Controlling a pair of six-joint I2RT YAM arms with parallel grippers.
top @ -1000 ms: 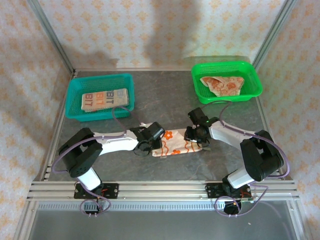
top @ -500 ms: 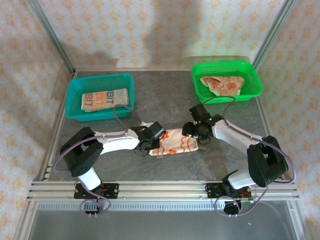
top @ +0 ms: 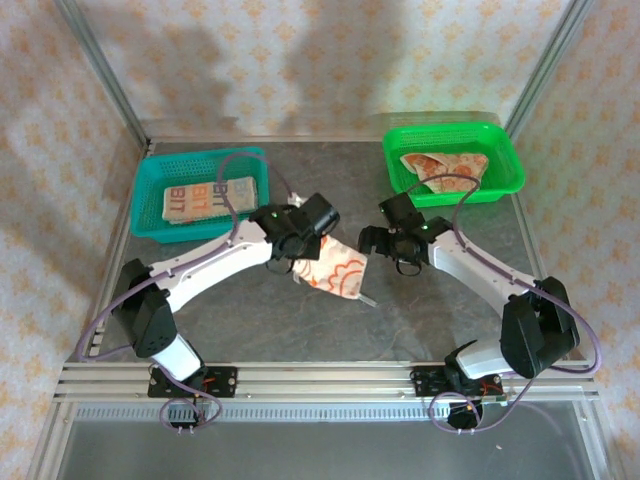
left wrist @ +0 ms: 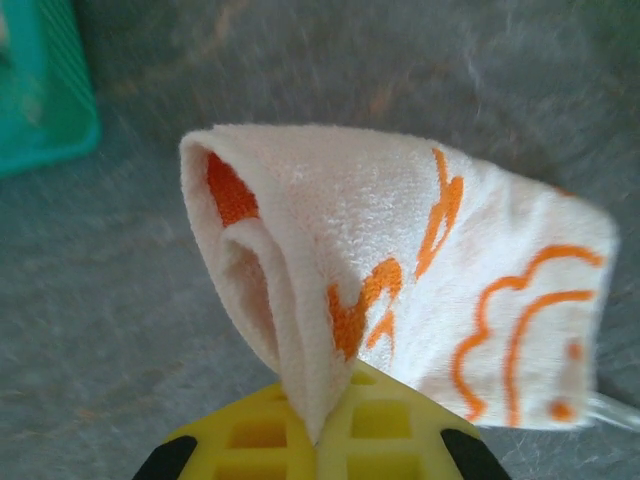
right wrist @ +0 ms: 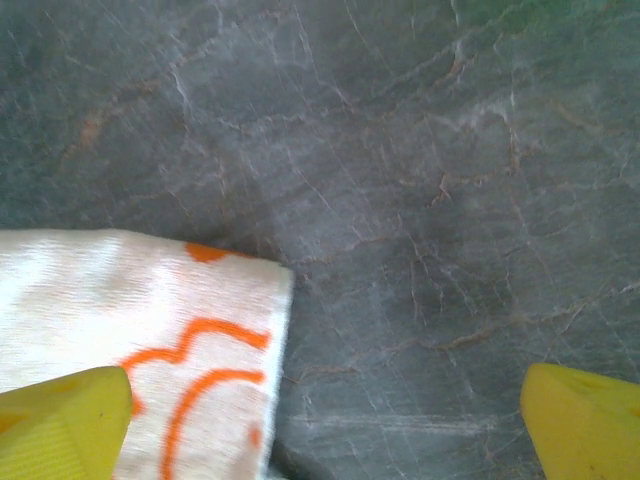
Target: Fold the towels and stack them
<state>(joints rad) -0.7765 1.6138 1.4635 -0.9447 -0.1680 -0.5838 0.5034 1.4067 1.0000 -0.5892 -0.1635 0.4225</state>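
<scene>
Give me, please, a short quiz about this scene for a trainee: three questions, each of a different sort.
1. Fill in: the cream towel with orange prints is clamped by the ___ gripper.
2. True or false: the right gripper is open over the table.
3. Which basket holds the flat folded towel? A) the teal basket B) the green basket C) neither.
Key: 1. left gripper; 2. true; 3. A.

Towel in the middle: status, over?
Left gripper shut on folded towel. Right gripper open, empty, beside it. Folded stack in teal basket, loose towels in green basket.
</scene>
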